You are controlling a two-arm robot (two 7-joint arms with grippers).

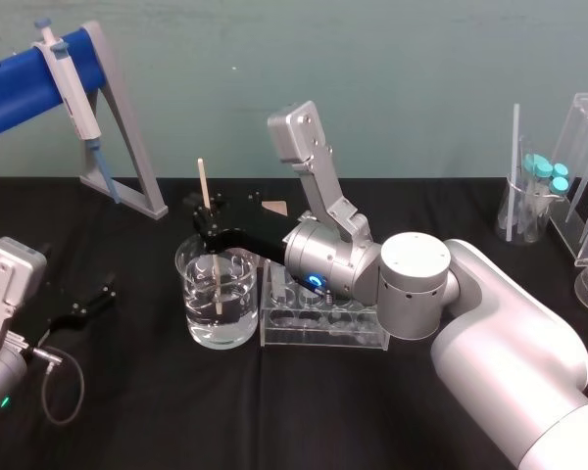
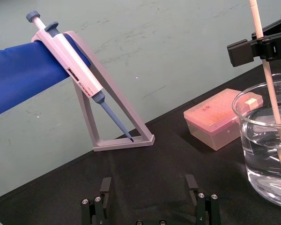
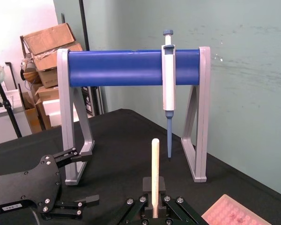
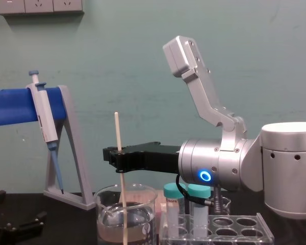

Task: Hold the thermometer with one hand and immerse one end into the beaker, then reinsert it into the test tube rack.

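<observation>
Over the large, wide clear glass beaker (image 1: 237, 328) the flat black right gripper (image 1: 208, 221) is pinched tight on the long thin pale cream thermometer (image 4: 118, 130). It stands nearly upright, lower end dipped in the water and top poking up above the jaws. Just to the right of the beaker sits the low clear acrylic test tube rack (image 1: 323, 328), and way over on the left of the black table (image 1: 127, 411) the left gripper (image 2: 149, 187) hangs low with its fingers spread wide

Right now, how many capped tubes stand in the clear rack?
2. One teal-capped tube stands at the rack's left end beside the beaker; the other is just right of it. The right arm may hide more.
</observation>
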